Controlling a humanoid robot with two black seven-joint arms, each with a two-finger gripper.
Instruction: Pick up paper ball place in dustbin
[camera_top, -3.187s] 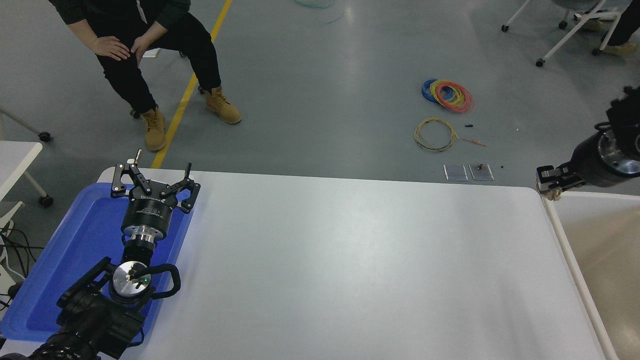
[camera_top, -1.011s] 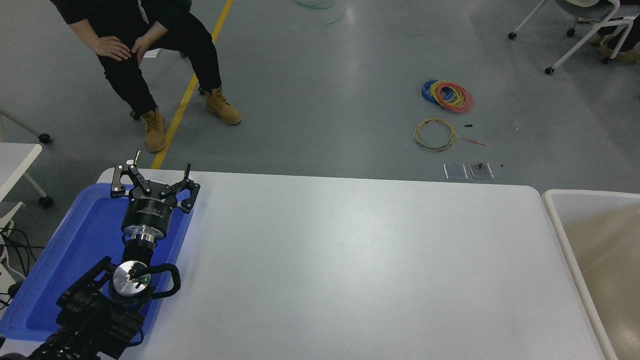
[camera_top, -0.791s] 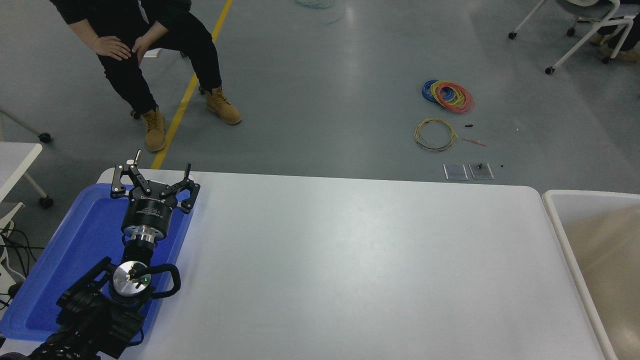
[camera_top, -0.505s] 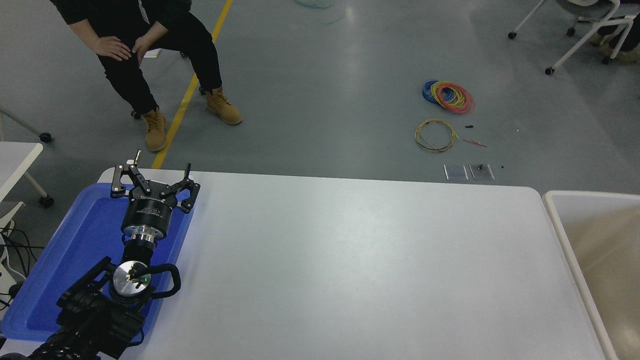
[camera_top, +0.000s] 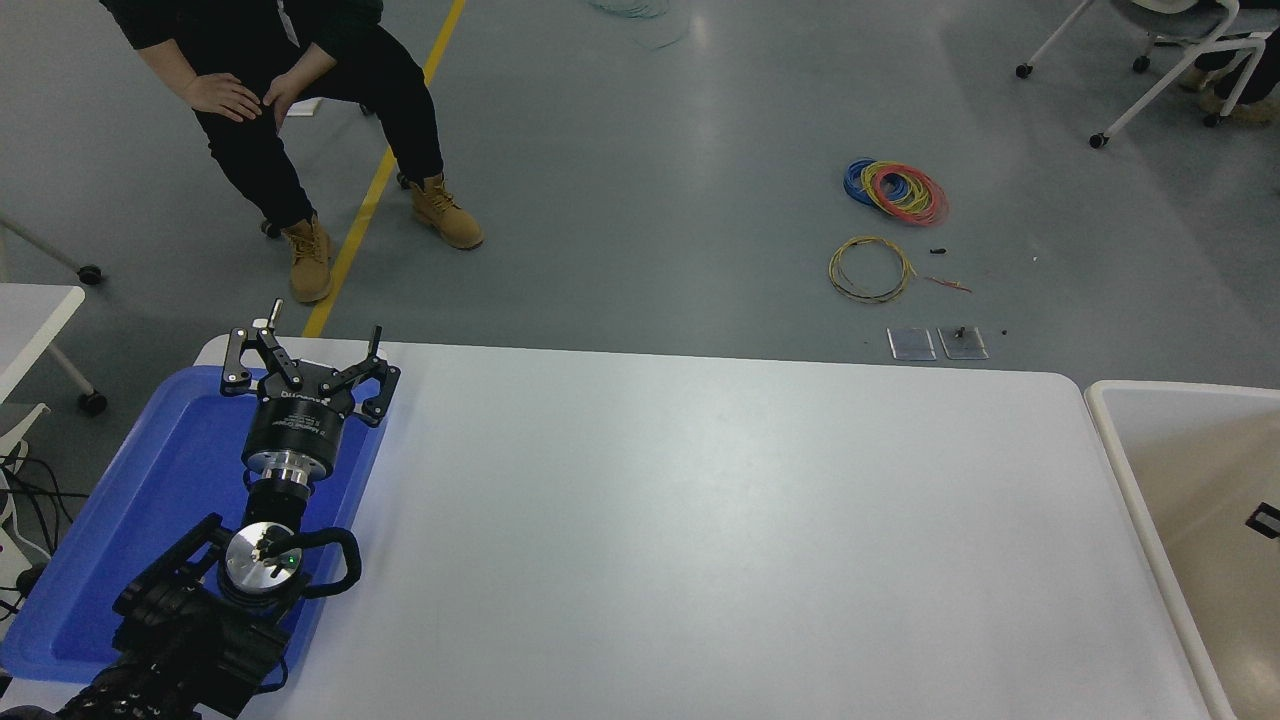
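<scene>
1. I cannot find the paper ball anywhere in my view — not on the bench (camera_top: 700, 520), and not in the part of the dustbin I can see.
2. The dustbin (camera_top: 1110, 440) sits just beside the bench's right end, white rim and cream inside; the picture's right edge cuts it off, so most of its interior is hidden from me.
3. A small black piece (camera_top: 1264, 520) pokes in at the right edge over the dustbin — probably part of the right gripper, but too little shows to tell how its fingers stand.
4. The left gripper (camera_top: 305, 365) is parked at the lower left above the blue tray (camera_top: 150, 500), fingers spread apart, holding nothing.
5. Beyond the bench a person (camera_top: 290, 90) sits, cut off at the top, hands resting on the knees.
6. Coils of coloured wire (camera_top: 895, 190) lie on the floor.
</scene>
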